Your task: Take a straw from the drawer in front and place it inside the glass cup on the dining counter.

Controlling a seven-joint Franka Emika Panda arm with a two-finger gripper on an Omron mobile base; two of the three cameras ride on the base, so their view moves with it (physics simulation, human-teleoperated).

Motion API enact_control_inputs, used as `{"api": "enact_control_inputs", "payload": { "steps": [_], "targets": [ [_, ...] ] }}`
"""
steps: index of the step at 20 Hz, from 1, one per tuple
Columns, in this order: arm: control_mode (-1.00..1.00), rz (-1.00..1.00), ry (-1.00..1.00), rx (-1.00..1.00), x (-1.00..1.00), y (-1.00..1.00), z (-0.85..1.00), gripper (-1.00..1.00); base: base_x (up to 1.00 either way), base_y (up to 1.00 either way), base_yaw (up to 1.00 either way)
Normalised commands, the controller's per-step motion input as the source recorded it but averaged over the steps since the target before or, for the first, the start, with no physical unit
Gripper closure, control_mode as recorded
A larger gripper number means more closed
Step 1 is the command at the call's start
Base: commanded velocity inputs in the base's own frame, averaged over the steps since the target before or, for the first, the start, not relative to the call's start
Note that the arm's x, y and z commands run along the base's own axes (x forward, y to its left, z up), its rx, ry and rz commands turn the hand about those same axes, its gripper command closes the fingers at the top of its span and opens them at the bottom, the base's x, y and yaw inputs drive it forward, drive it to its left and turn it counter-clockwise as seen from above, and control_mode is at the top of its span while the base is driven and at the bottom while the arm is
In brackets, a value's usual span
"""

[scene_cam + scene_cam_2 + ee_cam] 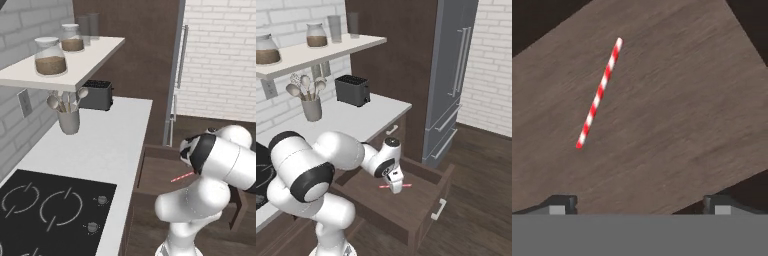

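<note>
The gripper [396, 188] hangs over the pulled-out drawer [428, 197] with its jaws spread wide, ready to descend. The red-and-white straw [599, 93] lies flat on the drawer floor, near its middle, untouched.

you see the gripper [395, 189] pointing down into the open drawer [406, 210], its jaws hard to make out against the white hand. the straw [387, 186], red and thin, lies flat on the drawer floor right under the jaws, its ends poking out on either side of them. behind the jaws and up on the worktop [366, 117] sit the toaster [352, 90] and a utensil cup [312, 109]. the fridge [451, 75] stands beyond the jaws.
</note>
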Motion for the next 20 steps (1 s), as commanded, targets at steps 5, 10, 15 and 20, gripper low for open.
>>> {"api": "enact_control_inputs", "payload": {
  "steps": [5,10,15,20],
  "targets": [
    [-1.0,-0.29,0.19,0.14,0.0,-0.26,0.0,-1.0,0.0,0.0,0.0],
    [-1.0,-0.12,0.08,0.02,0.14,-0.24,-0.08,-1.0,0.0,0.0,0.0],
    [-1.0,-0.11,0.02,-0.01,0.38,-0.01,-0.12,-1.0,0.0,0.0,0.0],
    [-1.0,-0.05,0.01,-0.01,0.18,0.0,-0.22,-1.0,0.0,0.0,0.0]
  ]
}}
